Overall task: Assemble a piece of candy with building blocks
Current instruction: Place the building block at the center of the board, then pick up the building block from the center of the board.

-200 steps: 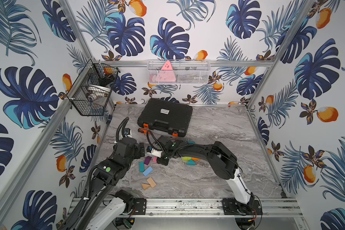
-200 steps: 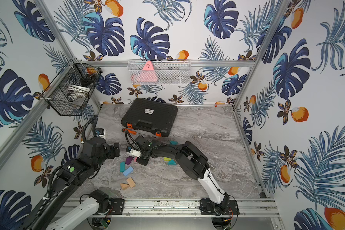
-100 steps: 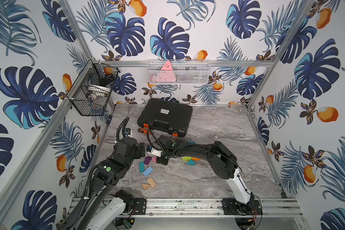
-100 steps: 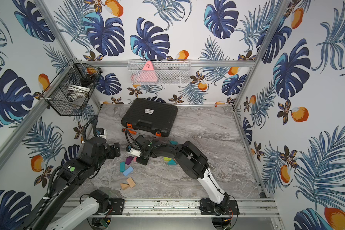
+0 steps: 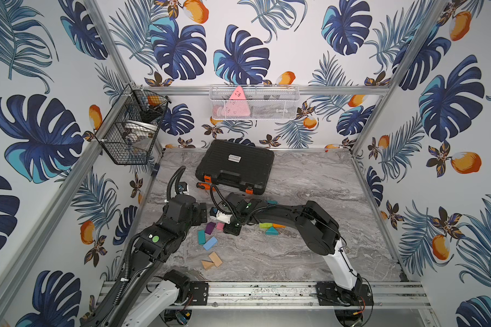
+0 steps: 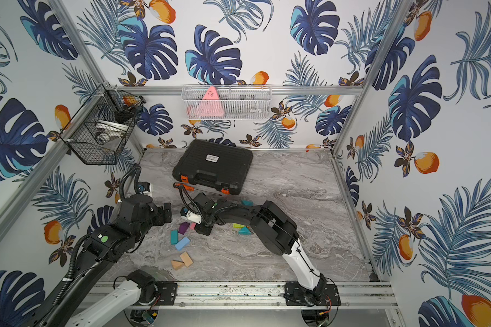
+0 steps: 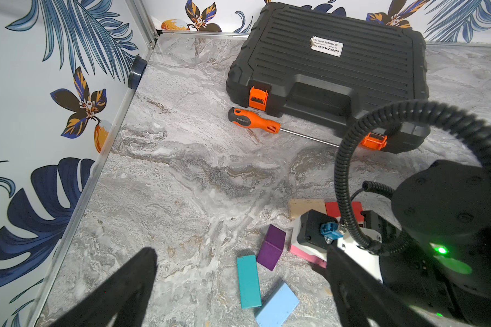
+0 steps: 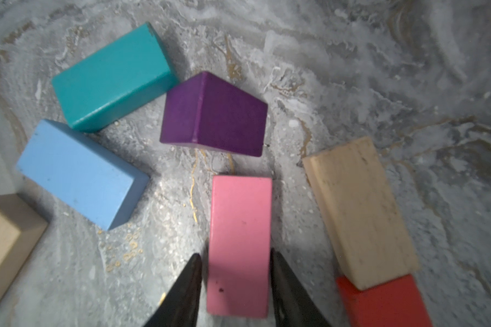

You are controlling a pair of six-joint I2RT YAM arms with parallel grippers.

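Grey marble tabletop carries the building blocks, which we find scattered left of centre in both top views. We see the right gripper straddling the pink brick at lower centre, jaws parted, with a gap beside one finger. We see the left gripper with jaws wide and empty

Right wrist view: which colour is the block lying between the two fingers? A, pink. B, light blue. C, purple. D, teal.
A: the pink block lies lengthwise between the two black fingers; the other colours lie farther off.
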